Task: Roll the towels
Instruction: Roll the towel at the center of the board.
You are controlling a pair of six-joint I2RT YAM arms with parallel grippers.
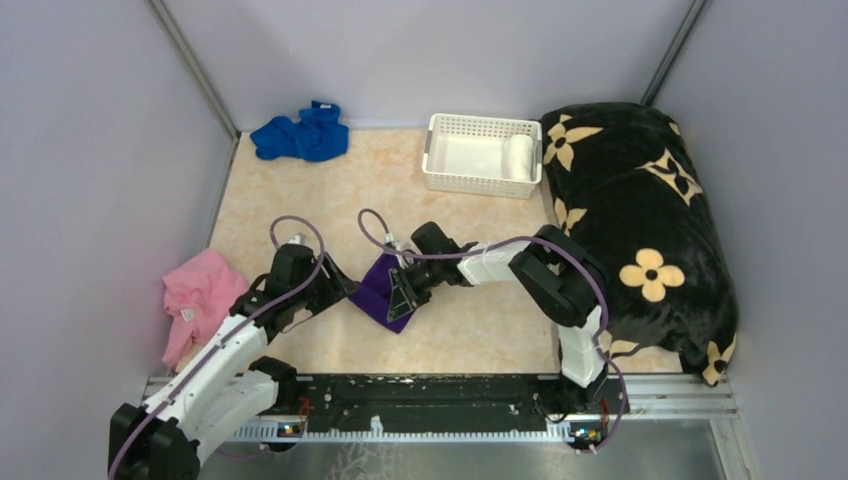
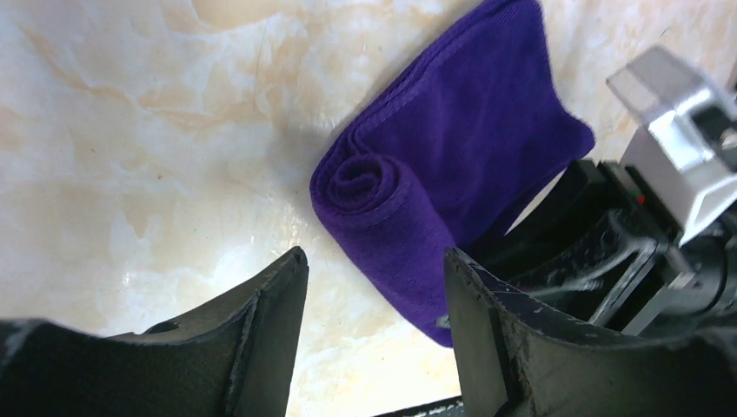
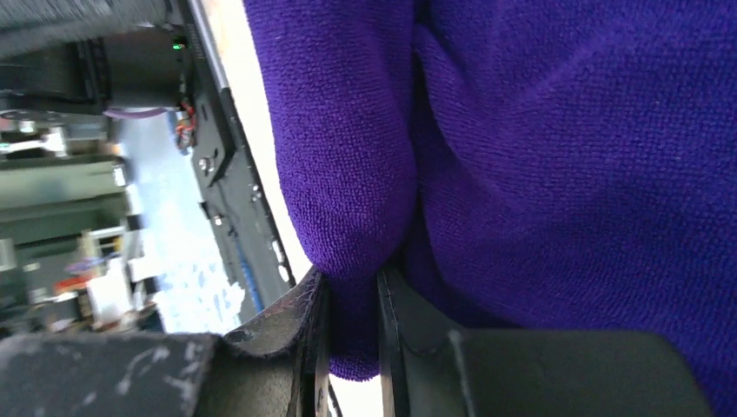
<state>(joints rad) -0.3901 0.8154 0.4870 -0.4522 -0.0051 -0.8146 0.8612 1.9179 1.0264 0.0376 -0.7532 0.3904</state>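
Note:
The dark purple towel (image 1: 380,290) lies on the table between my arms, partly rolled; the rolled end shows as a spiral in the left wrist view (image 2: 382,187). My right gripper (image 1: 405,290) is shut on the roll's other end; the purple cloth (image 3: 521,130) fills the right wrist view, pinched between the fingers. My left gripper (image 1: 338,288) is open and empty just left of the roll, fingers (image 2: 278,313) apart over bare table. The bright blue towel (image 1: 300,135) lies crumpled at the back left. A cream-white towel (image 1: 518,155) lies rolled in the white basket (image 1: 480,182).
A big black plush blanket with beige flowers (image 1: 640,230) fills the right side. A pink cloth (image 1: 200,300) lies at the left edge by the left arm. Grey walls close in the table on three sides.

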